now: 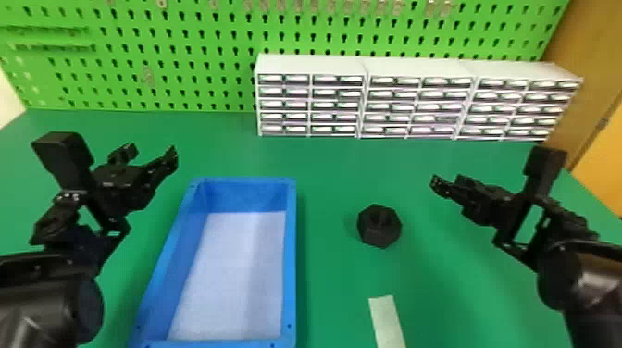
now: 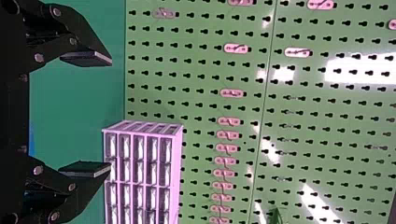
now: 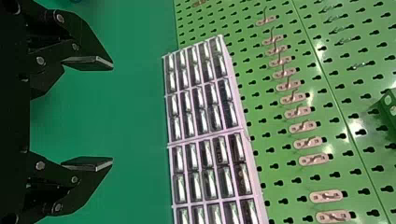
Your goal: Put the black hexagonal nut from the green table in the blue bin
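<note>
The black hexagonal nut (image 1: 379, 226) lies on the green table (image 1: 331, 277), right of the blue bin (image 1: 290, 259), unheld; grasp, carry and release all appear outstanding. Left gripper (image 2: 111, 113) and right gripper (image 3: 112, 113): fingers spread, nothing between them.

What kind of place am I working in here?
Probably a workshop or assembly bench: a green pegboard with metal hooks stands behind the green table, and white cabinets of small drawers line the table's back edge.
</note>
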`<act>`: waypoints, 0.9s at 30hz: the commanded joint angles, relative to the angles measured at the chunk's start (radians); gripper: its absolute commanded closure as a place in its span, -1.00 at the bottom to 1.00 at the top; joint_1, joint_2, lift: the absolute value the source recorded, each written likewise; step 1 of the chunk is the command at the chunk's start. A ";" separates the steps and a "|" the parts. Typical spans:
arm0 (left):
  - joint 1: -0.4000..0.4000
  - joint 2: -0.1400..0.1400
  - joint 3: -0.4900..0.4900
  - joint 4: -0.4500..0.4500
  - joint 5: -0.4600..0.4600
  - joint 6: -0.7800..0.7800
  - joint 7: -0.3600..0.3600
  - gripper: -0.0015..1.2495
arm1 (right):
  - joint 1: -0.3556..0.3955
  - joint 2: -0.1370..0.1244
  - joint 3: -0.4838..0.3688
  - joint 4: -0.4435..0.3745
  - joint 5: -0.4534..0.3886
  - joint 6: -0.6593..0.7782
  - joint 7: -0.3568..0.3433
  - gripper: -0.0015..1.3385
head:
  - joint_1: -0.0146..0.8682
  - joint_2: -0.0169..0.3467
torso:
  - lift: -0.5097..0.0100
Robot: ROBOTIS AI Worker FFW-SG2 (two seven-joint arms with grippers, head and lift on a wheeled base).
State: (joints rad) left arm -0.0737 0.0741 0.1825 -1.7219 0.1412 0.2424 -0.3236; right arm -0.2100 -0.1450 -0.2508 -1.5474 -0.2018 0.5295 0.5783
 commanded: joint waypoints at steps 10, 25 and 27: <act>0.000 0.001 0.003 0.001 0.011 0.000 0.000 -0.27 | 0.000 -0.002 -0.011 -0.010 0.016 0.009 0.000 -0.21 | 0.60 -0.86 | 0.59; 0.002 0.001 0.005 0.008 0.032 0.002 0.000 -0.27 | -0.003 -0.002 -0.005 -0.011 0.018 0.009 0.000 -0.21 | 0.60 -0.86 | 0.59; 0.002 0.001 0.005 0.008 0.034 0.000 0.000 -0.27 | -0.003 -0.004 -0.005 -0.010 0.018 0.009 -0.002 -0.21 | 0.60 -0.86 | 0.59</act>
State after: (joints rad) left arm -0.0721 0.0750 0.1871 -1.7139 0.1726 0.2434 -0.3236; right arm -0.2117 -0.1476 -0.2573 -1.5579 -0.1841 0.5385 0.5776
